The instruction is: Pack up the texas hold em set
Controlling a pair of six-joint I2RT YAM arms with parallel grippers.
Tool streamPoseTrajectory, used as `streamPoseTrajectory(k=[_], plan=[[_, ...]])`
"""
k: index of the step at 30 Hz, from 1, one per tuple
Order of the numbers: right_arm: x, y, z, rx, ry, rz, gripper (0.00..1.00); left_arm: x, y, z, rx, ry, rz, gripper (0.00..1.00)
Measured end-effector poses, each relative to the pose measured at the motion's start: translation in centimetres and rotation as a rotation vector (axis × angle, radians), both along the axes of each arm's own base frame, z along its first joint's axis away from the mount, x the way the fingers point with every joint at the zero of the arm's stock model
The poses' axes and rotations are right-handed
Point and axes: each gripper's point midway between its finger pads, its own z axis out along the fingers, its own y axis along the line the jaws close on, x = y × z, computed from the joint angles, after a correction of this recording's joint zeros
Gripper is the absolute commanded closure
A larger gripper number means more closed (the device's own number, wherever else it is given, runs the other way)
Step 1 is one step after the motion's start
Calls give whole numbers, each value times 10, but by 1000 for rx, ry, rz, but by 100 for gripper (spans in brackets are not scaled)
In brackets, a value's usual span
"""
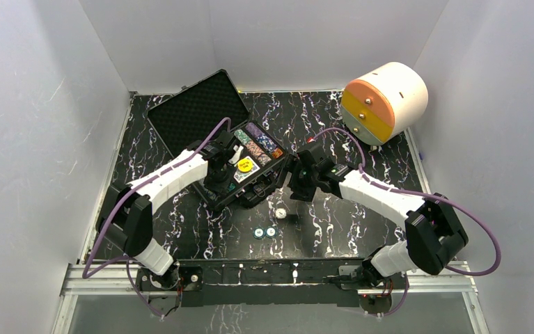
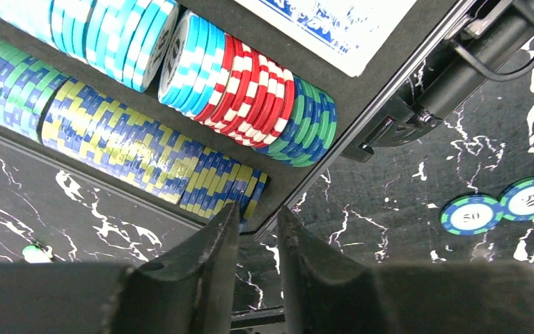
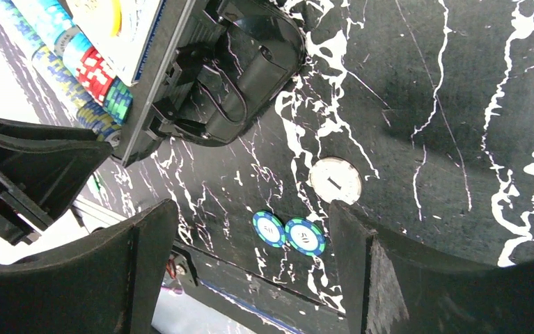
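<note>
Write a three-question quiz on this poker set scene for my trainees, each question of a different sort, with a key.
1. True or false: the case lies open with its lid up.
2. How many loose chips lie on the table in front of the case? A) one B) three C) six
3. Fill in: the yellow button rests inside the ____.

Key
1. True.
2. B: two green-and-blue chips and one white chip.
3. Case.

White-shelled arm links, black joints, purple cables, black wedge-shaped end effector fingers (image 3: 389, 278)
</note>
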Motion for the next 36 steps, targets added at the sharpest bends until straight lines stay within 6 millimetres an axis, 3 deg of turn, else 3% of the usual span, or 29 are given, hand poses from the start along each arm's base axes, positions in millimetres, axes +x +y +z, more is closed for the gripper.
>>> streamPoseTrajectory(k=[6,9,14,16,19,25,36], plan=[[-2,-3,-4,-64,-8,46,14,6,-6,14,-27,-26,41,56],[-3,-1,-11,-137,-7,83,14,15,-12,37,-82,-96,62,48],[-11,9,-35,-321,2,173,15,27,-22,93,-258,-299,128,26],[-17,10,-47,-389,12,206,19,26,-23,115,-335,-377,159,17],[-30,7,-65,-498,40,256,23,22,-19,138,-423,-468,213,10],[-38,5,-88,-621,75,305,34,17,-6,141,-454,-531,306,8],[-35,7,-90,-628,69,314,43,19,-6,141,-478,-540,353,7]])
